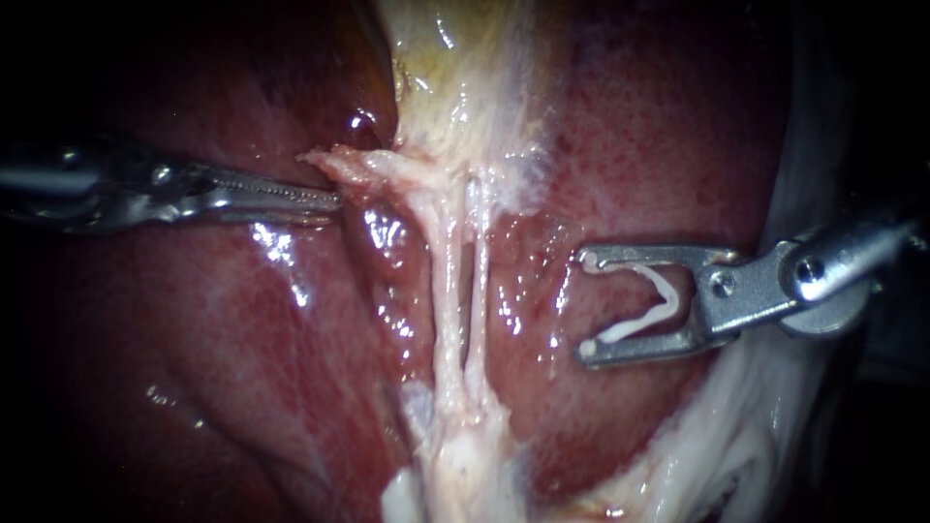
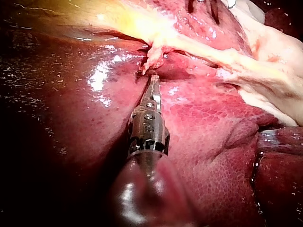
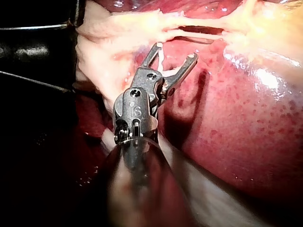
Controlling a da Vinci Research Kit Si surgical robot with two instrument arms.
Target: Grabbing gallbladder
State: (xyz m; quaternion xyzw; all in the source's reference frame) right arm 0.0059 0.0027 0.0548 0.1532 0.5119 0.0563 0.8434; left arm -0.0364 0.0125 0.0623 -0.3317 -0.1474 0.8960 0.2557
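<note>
My left instrument (image 1: 336, 200), slim serrated jaws pressed together, noses up against the frayed pale tissue tag (image 1: 354, 165) at the narrow end of the glistening yellow-white gallbladder (image 1: 455, 77), seemingly lining up its bite, while my right instrument (image 1: 585, 305) waits well clear of the gallbladder, wide jaws cradling a white curved clip (image 1: 639, 324).

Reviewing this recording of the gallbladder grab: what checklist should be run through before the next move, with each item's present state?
1. Tip of the left instrument at the pale flap on the gallbladder's narrow end: ok.
2. The left instrument's hold on that flap: cannot tell.
3. The right instrument apart from the two tubes: ok, beside them over the liver.
4. White clip seated in the right instrument's pincer: ok, touching both jaws.
5. Tubes uncovered in the endoscope view: ok.
</note>
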